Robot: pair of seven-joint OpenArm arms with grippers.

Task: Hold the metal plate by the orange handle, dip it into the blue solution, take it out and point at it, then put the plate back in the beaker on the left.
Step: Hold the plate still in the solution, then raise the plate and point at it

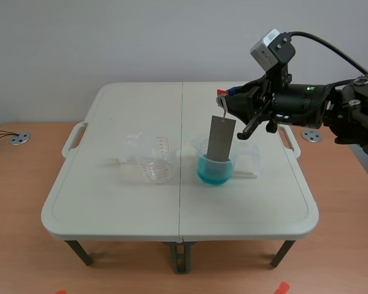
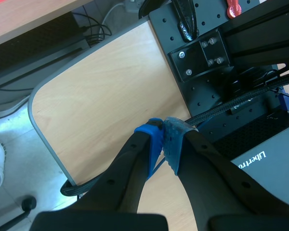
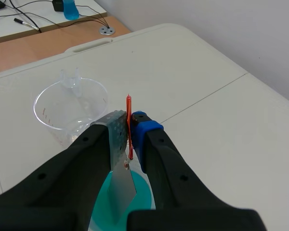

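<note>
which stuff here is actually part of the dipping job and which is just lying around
Job:
metal plate
orange handle
right gripper, shut on the handle
beaker of blue solution
clear beaker

Just there:
white table
metal discs
wooden desk

The grey metal plate (image 1: 221,138) hangs upright by its orange handle (image 3: 129,126) in my right jaws, its lower edge seemingly dipped in the blue solution (image 1: 213,171); the clear beaker (image 1: 154,160) stands just left of it.

I count one clear beaker (image 1: 156,162), one beaker of blue solution (image 1: 216,169), so two beakers, plus one metal plate (image 1: 221,138) and one table (image 1: 110,202).
</note>
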